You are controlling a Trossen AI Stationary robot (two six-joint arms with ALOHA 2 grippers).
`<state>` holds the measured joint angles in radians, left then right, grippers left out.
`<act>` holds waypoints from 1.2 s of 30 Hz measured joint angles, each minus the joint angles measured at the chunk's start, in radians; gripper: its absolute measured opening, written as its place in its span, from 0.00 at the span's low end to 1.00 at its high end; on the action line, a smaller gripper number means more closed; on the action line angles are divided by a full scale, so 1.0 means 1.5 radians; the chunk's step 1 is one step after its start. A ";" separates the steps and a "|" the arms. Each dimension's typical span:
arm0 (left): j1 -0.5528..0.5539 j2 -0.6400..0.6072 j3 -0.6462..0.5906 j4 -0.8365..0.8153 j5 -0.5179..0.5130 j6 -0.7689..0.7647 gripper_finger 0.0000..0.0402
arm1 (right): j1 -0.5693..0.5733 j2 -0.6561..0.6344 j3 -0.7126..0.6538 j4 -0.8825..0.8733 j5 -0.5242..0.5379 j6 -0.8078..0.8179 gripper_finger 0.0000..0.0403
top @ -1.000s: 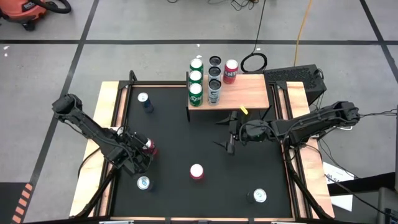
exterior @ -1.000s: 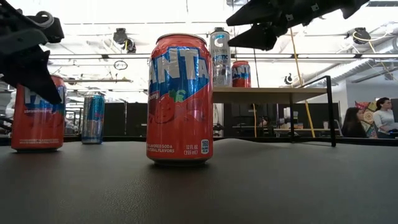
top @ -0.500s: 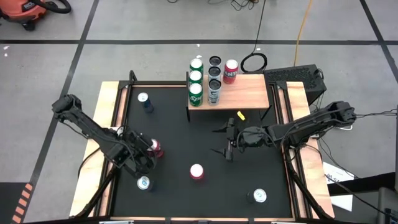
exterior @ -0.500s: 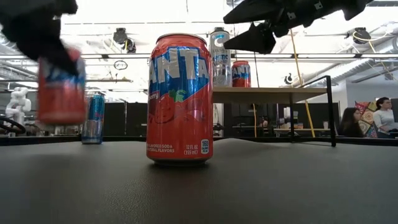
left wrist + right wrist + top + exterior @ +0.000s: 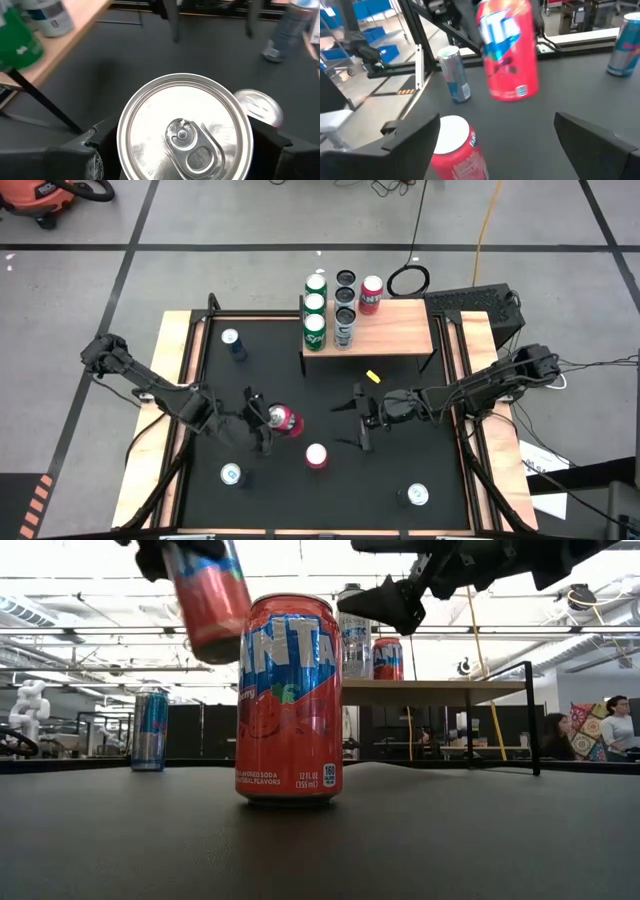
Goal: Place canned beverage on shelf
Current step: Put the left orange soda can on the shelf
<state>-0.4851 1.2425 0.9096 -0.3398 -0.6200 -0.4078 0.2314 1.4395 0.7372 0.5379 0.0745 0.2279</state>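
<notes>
- Your left hand (image 5: 262,420) is clamped on a tilted red can (image 5: 283,420); it could slip out midair.
- Right hand (image 5: 362,418), fingers spread and empty, sits between can and shelf (image 5: 395,327); you risk collision.

I work in what seems a robotics lab (seated person (image 5: 614,726), taped concrete floor (image 5: 250,220), shop vacuum (image 5: 45,195)).

Cans (image 5: 316,456) on black mat (image 5: 300,390) (shelf (image 5: 395,328) too)
</notes>
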 joint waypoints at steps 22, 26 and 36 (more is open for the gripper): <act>0.214 0.243 0.001 0.178 0.177 0.073 0.76 | 0.000 -0.018 0.000 -0.177 0.126 0.052 0.94; 0.225 0.260 0.001 0.189 0.184 0.071 0.76 | 0.000 -0.018 0.000 -0.177 0.127 0.052 0.94; 0.232 0.269 0.003 0.193 0.201 0.086 0.82 | 0.000 -0.018 0.000 -0.175 0.127 0.057 0.94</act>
<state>-0.1375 1.6462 0.9134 -0.0499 -0.3192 -0.2781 0.2311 1.4120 0.7372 0.2752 0.2649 0.3139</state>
